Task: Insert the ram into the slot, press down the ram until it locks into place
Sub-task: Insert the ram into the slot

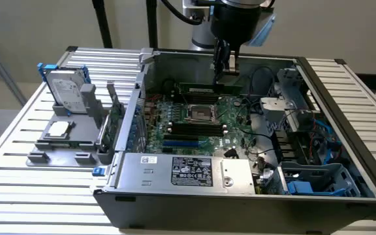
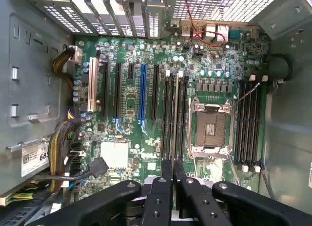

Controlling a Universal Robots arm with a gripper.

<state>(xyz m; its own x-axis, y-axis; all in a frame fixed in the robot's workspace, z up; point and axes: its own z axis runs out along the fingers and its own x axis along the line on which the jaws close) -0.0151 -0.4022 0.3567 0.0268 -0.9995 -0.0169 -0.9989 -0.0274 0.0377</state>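
— White slatted table [image 1: 37, 205] under an open computer case [image 1: 240, 210]: this is our scene. Where do we find the gripper [image 1: 225, 77]?

— In the exterior view we find it hanging inside the case, at about twelve o'clock from the processor socket [image 1: 201, 113]. Its fingers [image 2: 161, 201] are clamped on the ram [image 1: 201, 89], nearer to the stick's three o'clock end.

— How does the ram lie?

— It is level, on its long edge, running from nine to three o'clock above the motherboard [image 1: 230, 139]. In the wrist view we see it edge-on, in line with the black sockets beside the processor socket. The slot [image 2: 168, 113] is among these. We cannot tell whether the ram touches it.

— What do we see outside the case?

— At nine o'clock from the case we see a grey holder [image 1: 57, 147] on the table, with a hard drive [image 1: 67, 90] standing in it.
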